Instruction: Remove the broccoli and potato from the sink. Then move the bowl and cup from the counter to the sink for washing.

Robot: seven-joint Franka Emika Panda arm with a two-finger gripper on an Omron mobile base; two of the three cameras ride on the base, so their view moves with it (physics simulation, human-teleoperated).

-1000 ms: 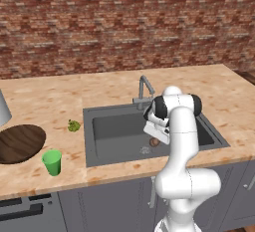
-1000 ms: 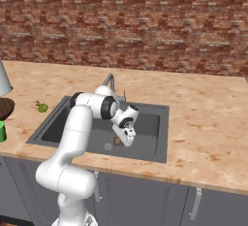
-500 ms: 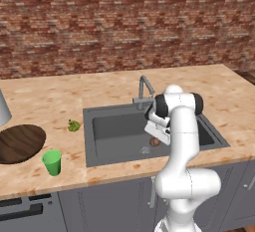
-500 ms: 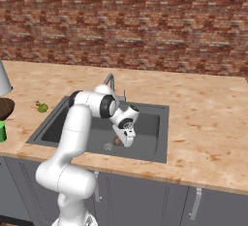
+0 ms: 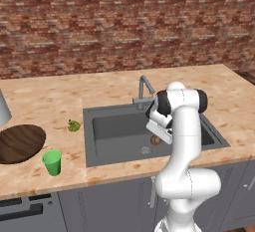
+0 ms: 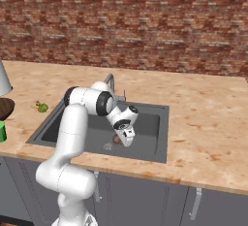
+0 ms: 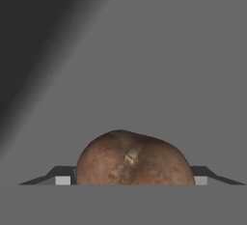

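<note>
My gripper reaches down into the sink, right of the drain. In the hand view its fingertips sit flush against both flanks of the brown potato, so the gripper is shut on it. The potato is low at the basin floor. The broccoli lies on the counter left of the sink. The green cup stands near the front edge, beside the dark wooden bowl.
The grey faucet rises behind the basin, close to my forearm. A small round drain lies left of the potato. A tall pale vessel stands at the far left. A brick wall backs the counter.
</note>
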